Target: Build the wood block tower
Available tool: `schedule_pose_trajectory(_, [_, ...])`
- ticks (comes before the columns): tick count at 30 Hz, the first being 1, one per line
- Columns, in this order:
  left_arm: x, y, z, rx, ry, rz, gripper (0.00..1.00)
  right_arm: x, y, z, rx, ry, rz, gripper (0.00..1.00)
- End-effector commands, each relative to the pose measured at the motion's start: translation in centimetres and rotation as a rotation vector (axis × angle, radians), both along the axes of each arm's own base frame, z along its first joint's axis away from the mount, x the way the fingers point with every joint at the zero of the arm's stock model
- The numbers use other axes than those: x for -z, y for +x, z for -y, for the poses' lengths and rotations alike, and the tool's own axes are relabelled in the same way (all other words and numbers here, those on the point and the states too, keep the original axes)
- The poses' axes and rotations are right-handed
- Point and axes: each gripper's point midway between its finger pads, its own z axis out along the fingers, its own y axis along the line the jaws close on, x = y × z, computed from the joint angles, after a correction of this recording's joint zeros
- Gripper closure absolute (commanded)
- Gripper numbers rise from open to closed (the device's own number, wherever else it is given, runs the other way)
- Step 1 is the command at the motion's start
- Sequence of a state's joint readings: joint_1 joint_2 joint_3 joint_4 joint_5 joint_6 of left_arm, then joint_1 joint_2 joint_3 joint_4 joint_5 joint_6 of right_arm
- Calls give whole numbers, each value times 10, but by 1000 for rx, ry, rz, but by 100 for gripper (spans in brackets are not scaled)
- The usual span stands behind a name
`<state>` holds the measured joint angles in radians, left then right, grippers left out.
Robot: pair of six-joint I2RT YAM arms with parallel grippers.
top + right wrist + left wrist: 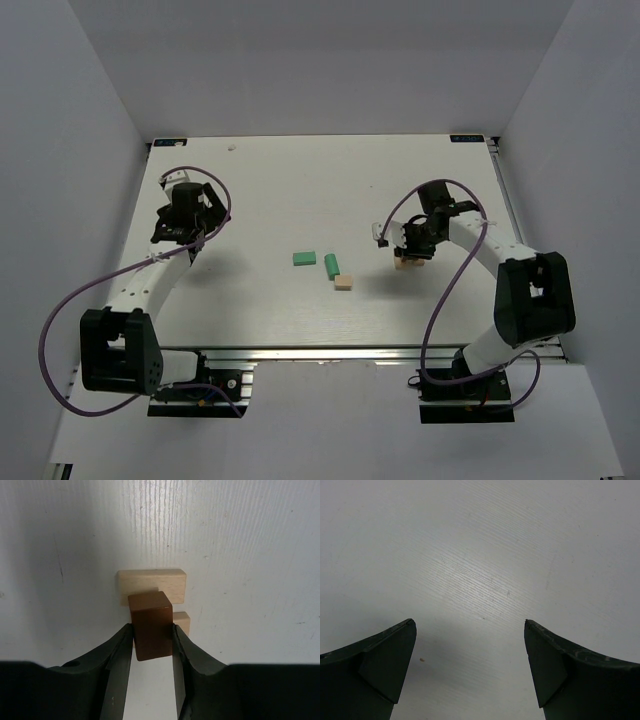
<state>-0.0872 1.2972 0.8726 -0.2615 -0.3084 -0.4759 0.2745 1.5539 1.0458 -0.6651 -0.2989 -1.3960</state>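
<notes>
Likely light, stiff brown block (151, 625) is sitting pinched by flat sides in right jaws; left jaws are gaping wide.

We are seeing bright, even overhead light, soft shadows lying on the table (300, 190), faint sheen in the left wrist view, all sharp.
</notes>
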Motion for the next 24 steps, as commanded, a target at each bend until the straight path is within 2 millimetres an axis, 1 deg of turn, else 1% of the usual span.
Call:
schedule_pose_trajectory(1, [-17,8,-5,-25,9,45,2,-8,18,-3,-106,-14,67,100])
schedule_pose_trajectory(5, [-15,5,-7,-29,21,38,2,-7,29,-1,-81,-26,92,100])
schedule_pose_trajectory(8, [-13,5,-6,-26,23,36,2,-7,32,-3,-76,-25,85,100])
schedule_pose_trajectory(13, [-11,6,-7,-27,27,26,2,-1,32,-2,-69,-25,69,100])
schedule_pose_trajectory(18, [-10,6,-7,-24,27,21,2,1,29,3,-64,-52,59,100])
schedule_pose_trajectory(22, [-9,4,-8,-27,33,14,2,0,25,3,-64,-47,47,100])
schedule_pose_trajectory(24, [-8,4,-8,-29,33,10,2,-2,26,4,-59,-54,52,100])
